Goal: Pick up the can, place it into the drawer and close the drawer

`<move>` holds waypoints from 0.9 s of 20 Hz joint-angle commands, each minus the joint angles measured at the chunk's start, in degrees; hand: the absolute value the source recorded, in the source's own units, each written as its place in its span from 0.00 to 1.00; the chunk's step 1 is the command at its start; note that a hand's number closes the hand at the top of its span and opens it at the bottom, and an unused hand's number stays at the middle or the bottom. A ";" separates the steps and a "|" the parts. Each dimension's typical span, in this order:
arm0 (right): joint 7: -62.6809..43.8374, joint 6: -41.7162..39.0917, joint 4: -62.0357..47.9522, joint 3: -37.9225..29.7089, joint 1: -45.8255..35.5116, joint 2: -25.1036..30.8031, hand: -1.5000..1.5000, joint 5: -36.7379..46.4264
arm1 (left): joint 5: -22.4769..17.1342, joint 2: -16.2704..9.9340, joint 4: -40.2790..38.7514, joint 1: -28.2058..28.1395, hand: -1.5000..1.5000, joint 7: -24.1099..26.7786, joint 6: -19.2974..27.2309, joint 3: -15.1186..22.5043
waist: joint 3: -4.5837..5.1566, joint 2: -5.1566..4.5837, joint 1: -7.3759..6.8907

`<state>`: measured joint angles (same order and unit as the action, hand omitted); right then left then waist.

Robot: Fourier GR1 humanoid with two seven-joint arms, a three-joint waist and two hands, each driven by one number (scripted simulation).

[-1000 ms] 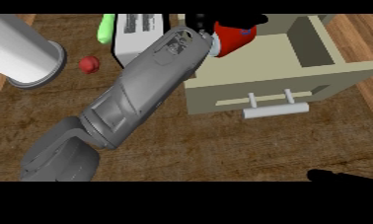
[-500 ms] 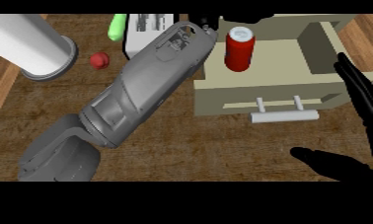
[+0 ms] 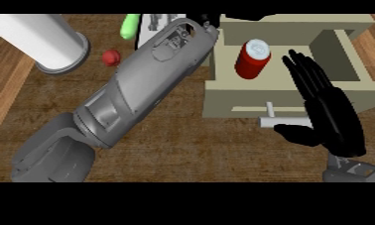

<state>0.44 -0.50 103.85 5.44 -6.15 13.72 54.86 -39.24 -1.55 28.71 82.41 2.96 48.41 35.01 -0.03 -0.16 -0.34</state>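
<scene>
Can (image 3: pixel 252 59) stands upright inside our open drawer (image 3: pixel 282 101). Our right hand (image 3: pixel 326 104), fingers straight, is beside the handle (image 3: pixel 284 121) at 4 o'clock from the can, nearer than the left hand, hidden.

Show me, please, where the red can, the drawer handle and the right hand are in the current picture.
red can (image 3: pixel 251 60), head view, on its red side wall.
drawer handle (image 3: pixel 284 121), head view, on the pale bar.
right hand (image 3: pixel 331 115), head view, on the black palm.
</scene>
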 commanded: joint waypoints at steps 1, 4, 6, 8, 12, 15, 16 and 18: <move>-0.87 6.13 -6.77 2.43 -1.26 -3.67 0.00 6.03 | 1.48 -4.72 3.26 -3.14 0.00 -2.00 -2.45 -0.19 | 0.02 0.30 -0.69; 1.87 11.38 -14.47 0.86 -3.10 -5.01 0.00 6.39 | 3.25 -6.90 6.51 -2.83 0.00 -5.61 -0.92 0.50 | -0.01 0.36 -0.97; 3.71 13.60 -20.90 -1.51 -7.49 -5.43 0.00 5.00 | 3.99 -7.18 9.23 -2.93 0.00 -7.87 0.47 0.60 | -0.02 0.31 -1.22; 5.08 14.14 -25.61 -3.63 -9.45 -3.62 0.00 5.05 | 5.41 -8.27 13.33 -4.84 0.00 -9.81 1.59 2.22 | -0.02 0.48 -1.69; 5.26 20.22 -34.45 -4.13 -12.95 -5.97 0.00 8.06 | 5.27 -15.71 17.28 -7.18 0.00 -11.58 -2.83 1.28 | -0.03 0.16 -2.58; 5.74 22.16 -37.88 -5.72 -14.04 -5.07 0.00 8.91 | 5.79 -17.73 22.33 -8.08 0.00 -15.42 -2.00 1.74 | -0.02 0.47 -2.49; 6.21 24.15 -42.01 -6.44 -16.62 -5.01 0.00 9.91 | 5.91 -16.82 22.65 -10.86 0.00 -12.89 -1.85 1.68 | -0.03 0.08 -2.97; 5.98 24.02 -43.23 -7.00 -17.47 -4.26 0.00 10.52 | 6.10 -18.88 26.14 -12.36 0.00 -15.77 -2.30 2.50 | -0.01 0.34 -2.92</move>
<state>6.79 21.83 68.74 -0.02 -22.45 9.89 64.83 -33.57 -17.32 50.01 73.22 -10.53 47.05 36.90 1.17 1.23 -2.99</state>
